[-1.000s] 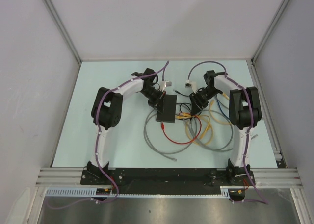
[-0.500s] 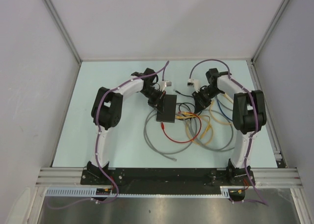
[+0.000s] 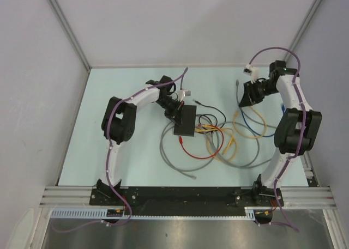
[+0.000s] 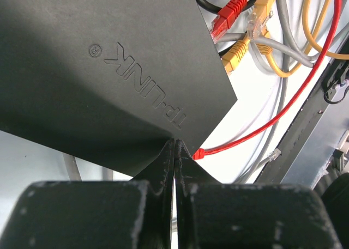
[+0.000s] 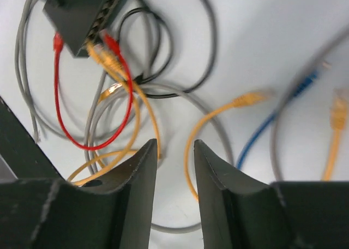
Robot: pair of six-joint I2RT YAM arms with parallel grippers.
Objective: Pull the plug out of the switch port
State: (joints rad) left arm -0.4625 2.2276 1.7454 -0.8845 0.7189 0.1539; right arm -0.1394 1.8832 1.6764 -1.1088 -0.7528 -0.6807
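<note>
Cabling, nearest the arm bases: we list a grey cable (image 3: 163,153) looped on the pale table (image 3: 109,151), a red cable (image 5: 87,147) curling inside it, yellow cables (image 5: 218,111) tangled to the right, and a blue cable (image 5: 272,119) lying farther right.

Switch (image 3: 184,122): flat black box at the table's middle, just beyond the loops, with raised lettering on its top face. A red plug (image 4: 226,14) and a yellow plug (image 4: 240,50) sit at its socket edge, on the side facing the tangle.

Left end effector (image 4: 174,148): fingers pressed fully together with nothing between them. The tips meet the near left part of the switch's top, as our overhead view shows. From the wrist view, we see the box's corner directly at the tips.

Right end effector (image 5: 173,144): jaws part-way open, with a clear gap and nothing in it. It hangs over the cables at the far right of the table, well apart from the switch and touching no cable that we can see.

Change noted: a second ago the right end effector sat down among the cables just beside the switch's socket edge. It has since swung out to the far right. The left arm and the switch have not shifted.
</note>
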